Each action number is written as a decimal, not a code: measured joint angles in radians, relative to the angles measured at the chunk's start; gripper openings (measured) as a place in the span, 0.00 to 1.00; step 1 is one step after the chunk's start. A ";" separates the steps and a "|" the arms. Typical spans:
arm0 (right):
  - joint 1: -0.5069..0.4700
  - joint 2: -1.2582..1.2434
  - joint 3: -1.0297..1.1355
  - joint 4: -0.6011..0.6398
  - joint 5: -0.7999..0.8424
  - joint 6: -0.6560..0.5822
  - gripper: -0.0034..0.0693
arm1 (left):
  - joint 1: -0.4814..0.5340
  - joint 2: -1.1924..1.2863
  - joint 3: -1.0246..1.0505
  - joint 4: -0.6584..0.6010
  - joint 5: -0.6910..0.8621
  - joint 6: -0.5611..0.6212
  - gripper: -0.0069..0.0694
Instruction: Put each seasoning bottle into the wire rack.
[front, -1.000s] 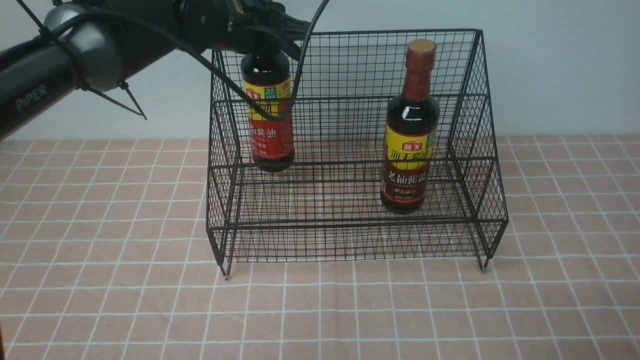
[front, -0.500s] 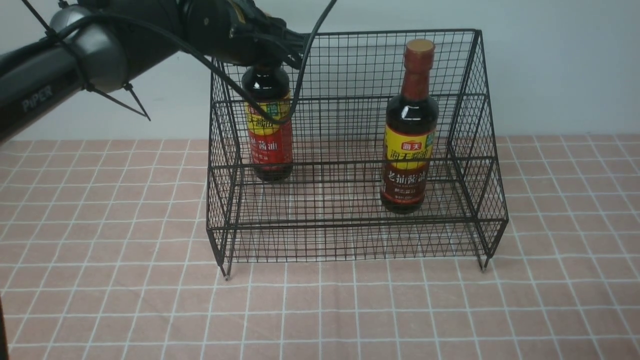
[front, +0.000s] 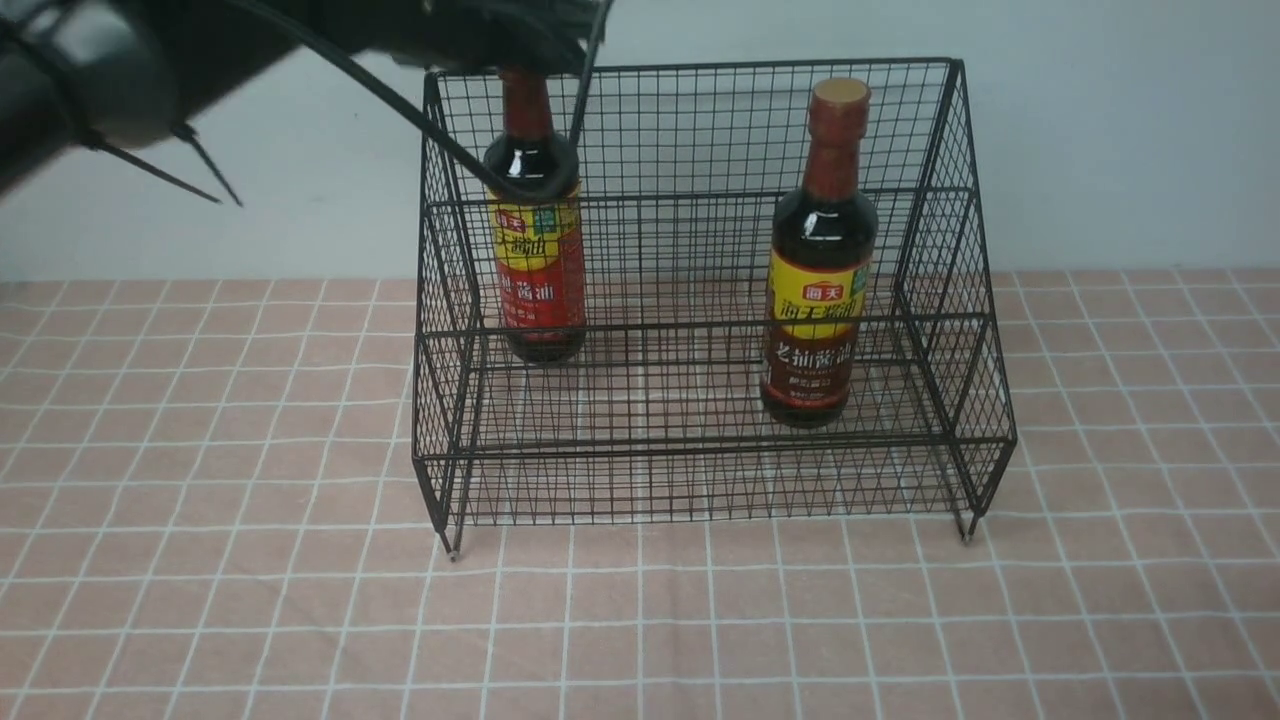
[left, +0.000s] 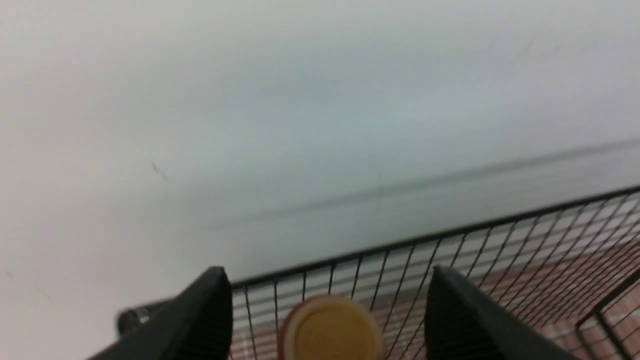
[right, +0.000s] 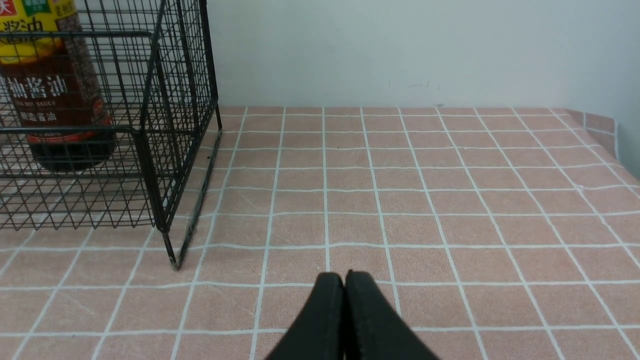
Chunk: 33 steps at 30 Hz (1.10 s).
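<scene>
While your left arm (front: 90, 70) reaches in from the upper left of the front view, its left gripper (left: 327, 320) sits above the rack's left rear corner with the jaws spread apart, one on each side of the tan cap (left: 331, 332) and touching nothing. Note the black cable (front: 470, 165) hanging in front of the shoulder of the red-label bottle (front: 540, 270). That bottle stands upright on the upper rear tier of the wire rack (front: 700, 480), near its left wall. Moving right, the brown-label bottle (front: 818, 300) stands upright on the lower front tier, near the right wall, well apart from the first. The rack stands on the pink tiled tabletop (front: 250, 600). Farthest right, your right gripper (right: 345, 287) is out of the front view; the wrist view shows its jaws pressed together, holding nothing, low over bare tabletop beside the rack's right side.
</scene>
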 joint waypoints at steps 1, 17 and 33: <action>0.000 0.000 0.000 0.000 0.000 0.000 0.03 | 0.000 -0.022 0.000 0.000 0.001 0.004 0.70; 0.000 0.000 0.000 0.000 0.000 0.000 0.03 | 0.000 -0.423 0.000 0.000 0.401 0.089 0.08; 0.000 0.000 0.000 0.000 0.000 0.000 0.03 | 0.000 -0.916 0.399 -0.034 0.351 0.099 0.08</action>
